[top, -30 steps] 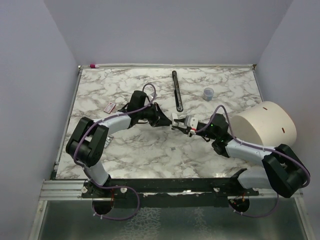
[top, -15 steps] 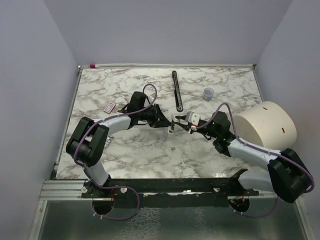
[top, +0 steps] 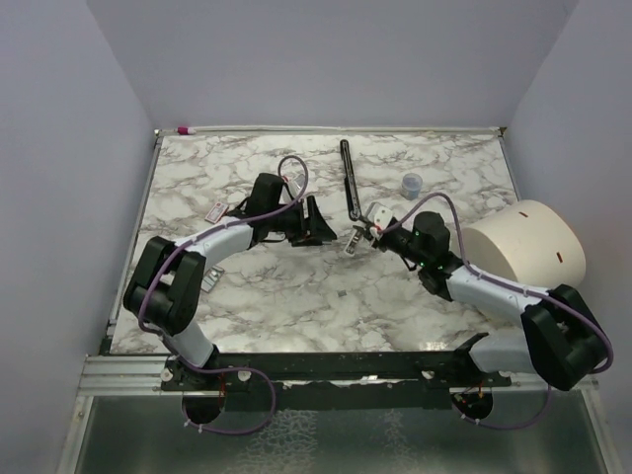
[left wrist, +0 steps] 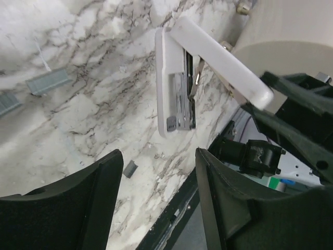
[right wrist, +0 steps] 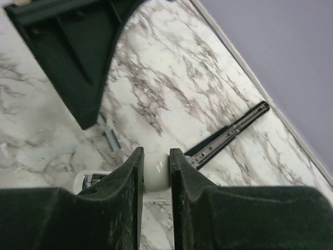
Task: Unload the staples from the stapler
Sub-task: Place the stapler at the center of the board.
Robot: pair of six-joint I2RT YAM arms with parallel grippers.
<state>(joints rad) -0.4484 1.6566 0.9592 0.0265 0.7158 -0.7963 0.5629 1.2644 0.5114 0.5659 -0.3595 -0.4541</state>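
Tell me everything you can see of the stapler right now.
The stapler is small, white plastic by its look, hinged open in a V: one flat arm swung away, the other carrying a grey metal channel. The right gripper pinches its rounded white end between its fingers. The left gripper stands open, apart from it. The stapler is held clear of the marble.

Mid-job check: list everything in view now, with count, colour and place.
stapler: one, white with grey metal, hinged open, in the right fingers
staples: two grey strips, one short bit, on the table near the stapler
bar: one, black, far middle
cylinder: one, cream, right side
cup: one, grey-blue, far right
tag: one, red-and-white, left side
small pink object: one, pink, far-left corner
left fingers: two, black, open, empty
right fingers: two, black, shut on the stapler
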